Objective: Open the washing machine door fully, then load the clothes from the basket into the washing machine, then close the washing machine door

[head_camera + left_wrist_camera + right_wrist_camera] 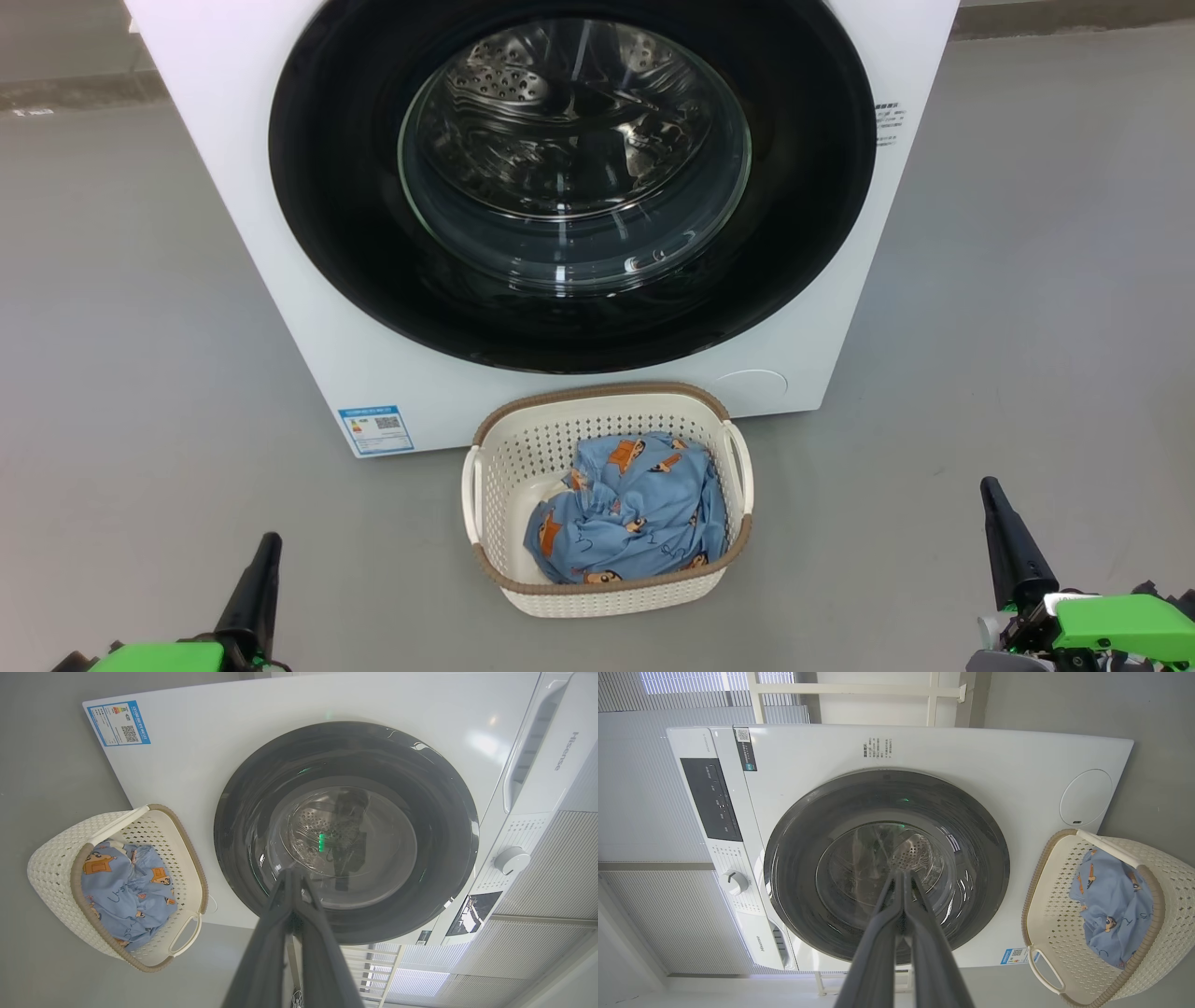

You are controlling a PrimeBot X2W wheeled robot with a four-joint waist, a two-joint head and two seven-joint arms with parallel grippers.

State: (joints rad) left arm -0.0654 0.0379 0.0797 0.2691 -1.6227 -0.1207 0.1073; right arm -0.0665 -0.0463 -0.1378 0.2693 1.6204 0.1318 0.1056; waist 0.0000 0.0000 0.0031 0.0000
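Washing machine door (574,187) is closed, straight ahead of your two grippers. The basket (597,392) with the clothes (625,513) stands on the floor (140,373) between them, just ahead. Your left gripper (271,541) and right gripper (988,487) are both clenched, grasping nothing.

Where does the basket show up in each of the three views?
Head view: the basket sits bottom centre, before the washing machine.
Left wrist view: basket at left edge, mid-height.
Right wrist view: basket in lower right corner.
Shared landmark: the blue label sticker on the machine's front.
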